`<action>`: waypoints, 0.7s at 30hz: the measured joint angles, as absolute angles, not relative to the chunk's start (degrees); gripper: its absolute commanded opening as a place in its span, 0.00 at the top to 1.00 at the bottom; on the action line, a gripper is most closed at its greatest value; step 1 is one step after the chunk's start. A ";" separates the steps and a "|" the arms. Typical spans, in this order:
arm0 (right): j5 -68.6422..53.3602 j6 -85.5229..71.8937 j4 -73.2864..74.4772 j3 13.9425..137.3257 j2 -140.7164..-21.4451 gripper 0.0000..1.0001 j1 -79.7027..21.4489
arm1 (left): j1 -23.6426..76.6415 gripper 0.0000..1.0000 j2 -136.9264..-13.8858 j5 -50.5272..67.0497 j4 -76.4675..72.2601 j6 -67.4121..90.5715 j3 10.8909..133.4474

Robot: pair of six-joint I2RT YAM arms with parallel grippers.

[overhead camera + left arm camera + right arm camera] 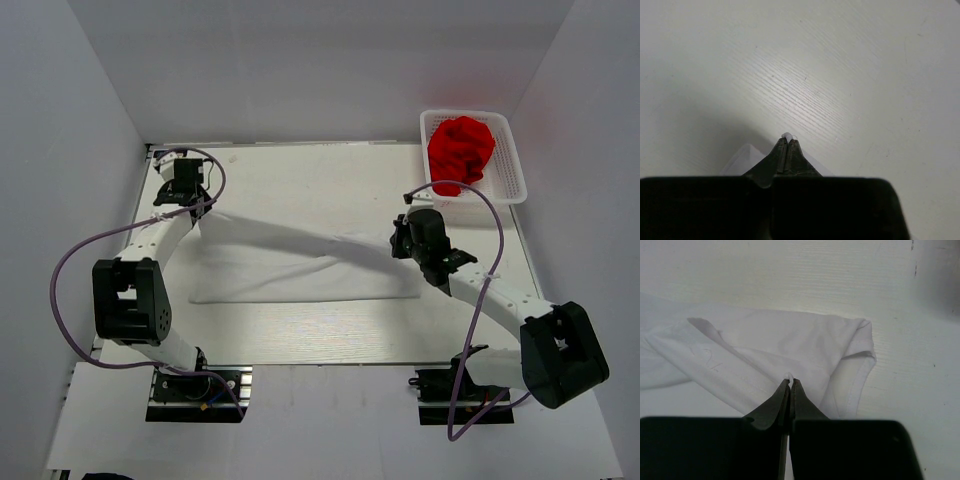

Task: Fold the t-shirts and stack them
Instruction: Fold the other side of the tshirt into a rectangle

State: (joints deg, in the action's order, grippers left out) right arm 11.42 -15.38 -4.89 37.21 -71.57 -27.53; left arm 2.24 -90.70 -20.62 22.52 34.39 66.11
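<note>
The left end effector (pixel 197 207) is closed on a pinch of the white t-shirt (pixel 300 270). The left wrist view shows its two dark fingers pressed together, with a small nub of white cloth poking out past the tips and bits of the same cloth showing beneath them on either side. Ahead of the tips that view holds only bare surface (pixel 840 75), so the rest of the shirt goes unseen there.

The top view supplies it. From this end effector a raised edge of cloth runs taut to the right, across to the right end effector (pixel 400 243). The body of the shirt lies flat on the surface on the near side of that line, between the two arms.

The right end effector is likewise closed on the white t-shirt, with a small tuft showing at its tips in the right wrist view. Only that view gives the cloth's detail. Just beyond the tips it lies bunched, with a hemmed opening to the right and a folded band running off to the left.

Well beyond the right end effector and to its right, seen only from the top, the red t-shirt (pixel 460 150) sits crumpled in a white lattice basket (pixel 515 170) at the far right corner of the surface.
</note>
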 measured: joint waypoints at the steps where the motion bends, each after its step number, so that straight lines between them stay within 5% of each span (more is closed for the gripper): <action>1: 11.31 -15.29 -4.93 37.65 -71.61 1.00 -27.53 | 2.24 1.00 -90.70 -20.69 21.89 34.20 66.19; 5: 10.20 -15.29 -4.80 37.80 -71.85 1.00 -27.59 | 2.24 1.00 -90.56 -21.39 21.23 34.33 63.83; 7: 9.17 -15.51 -4.36 37.58 -72.03 0.91 -27.83 | 2.24 0.99 -90.45 -22.33 21.47 35.59 61.30; 9: 7.79 -16.38 -3.84 36.97 -72.12 0.74 -28.14 | 2.24 0.71 -90.52 -24.03 25.89 39.16 59.61; 10: 6.24 -17.10 -3.42 36.38 -72.12 0.64 -28.34 | 2.15 0.39 -90.54 -24.73 28.51 41.28 59.13; 12: 3.57 -18.68 -3.38 33.80 -72.10 0.43 -28.95 | 1.74 0.13 -90.78 -27.14 34.61 47.29 58.37; 13: 1.96 -19.77 -2.66 32.25 -72.03 0.28 -29.17 | 1.52 0.09 -91.00 -28.25 37.63 49.71 58.08; 16: -1.93 -21.98 1.85 27.88 -71.68 0.20 -29.76 | 0.95 0.00 -92.49 -30.96 46.44 56.77 58.15; 21: -3.49 -22.46 4.93 28.62 -64.55 0.17 -29.76 | 0.99 0.00 -92.84 -30.59 53.80 60.97 61.98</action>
